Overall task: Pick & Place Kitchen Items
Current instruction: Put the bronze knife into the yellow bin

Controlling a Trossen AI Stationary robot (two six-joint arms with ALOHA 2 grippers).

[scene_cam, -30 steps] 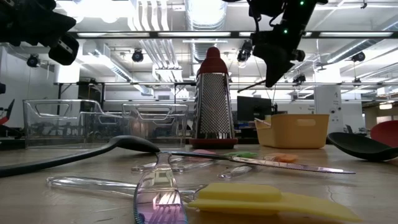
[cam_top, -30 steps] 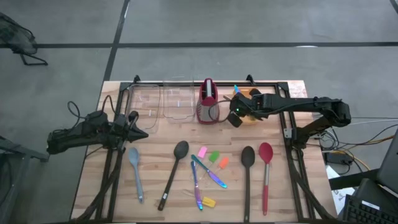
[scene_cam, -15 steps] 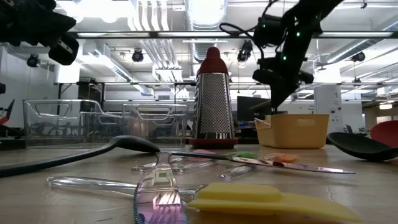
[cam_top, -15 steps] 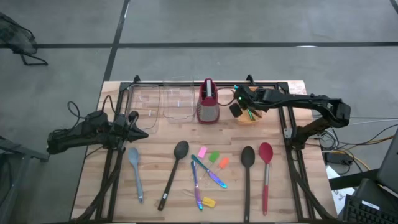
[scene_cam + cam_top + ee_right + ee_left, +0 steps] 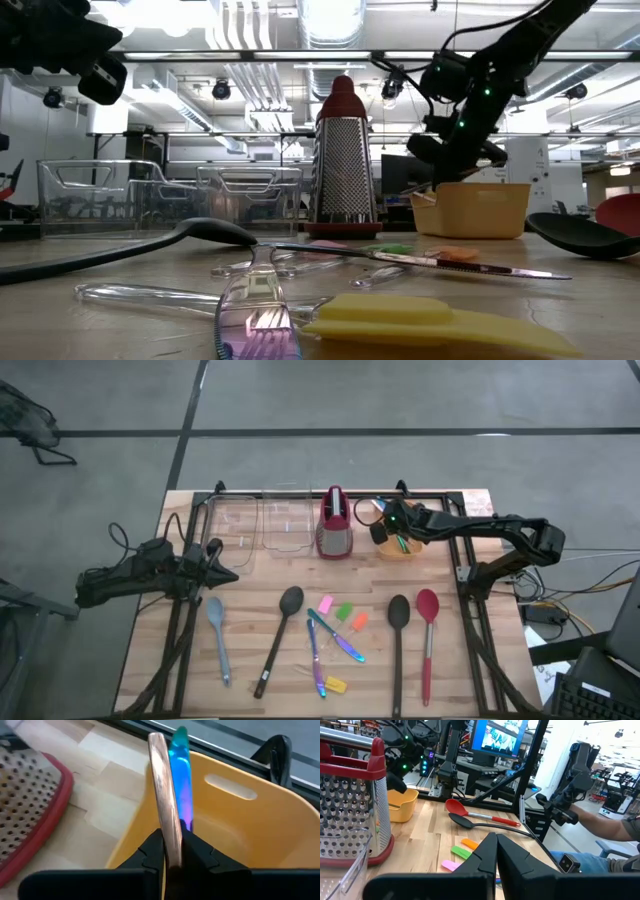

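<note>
Thin colourful cutlery (image 5: pixel 172 795), an iridescent blue piece beside a rose-gold one, is pinched in the right gripper (image 5: pixel 172 851) just above the orange bin (image 5: pixel 260 825) at the table's far edge beside the grater (image 5: pixel 335 525), so this looks like the placing step, and the next move calls for lowering and letting go inside the walls. The left gripper (image 5: pixel 496 851) waits closed and empty at the left side. More spoons (image 5: pixel 283 630), cutlery and small spatulas lie on the pale wooden table (image 5: pixel 450 660), with monitors and workstations behind.
</note>
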